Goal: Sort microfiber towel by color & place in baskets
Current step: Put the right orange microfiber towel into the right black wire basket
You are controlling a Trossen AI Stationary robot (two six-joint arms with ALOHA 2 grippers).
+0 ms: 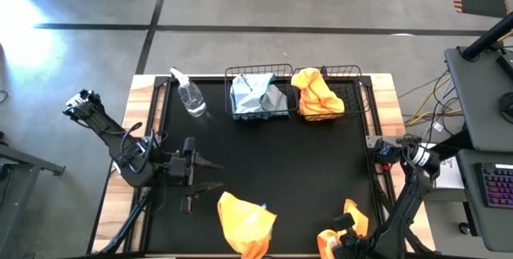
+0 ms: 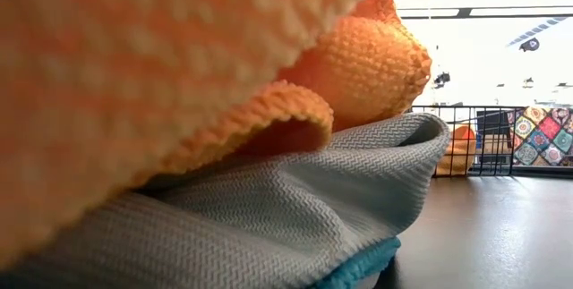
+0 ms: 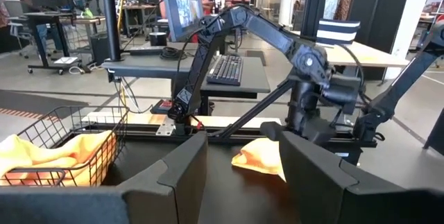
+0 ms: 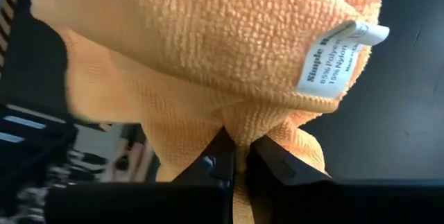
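My right gripper (image 1: 346, 228) is at the table's near right corner, shut on an orange microfiber towel (image 1: 353, 211) with a white label (image 4: 340, 50). A second orange towel (image 1: 244, 223) lies bunched at the near edge, on top of a blue-grey towel (image 2: 295, 199). The far left basket (image 1: 258, 113) holds blue-grey towels (image 1: 255, 91). The far right basket (image 1: 353, 82) holds an orange towel (image 1: 321, 91). My left gripper (image 1: 210, 176) waits open above the left part of the mat, its fingers pointing right. My right gripper pinches a gathered fold of the orange towel (image 4: 236, 137) between its two fingers (image 4: 215, 158). The cloth bunches up around the fingers in several layers. In the left wrist view the towel (image 3: 258, 158) hangs below the gripper, down by the black mat.
A clear spray bottle (image 1: 188, 95) lies on the far left of the black mat (image 1: 296, 155), next to the left basket. Bare mat spreads between the baskets and the towels at the near edge. Desks and equipment stand beyond the table.
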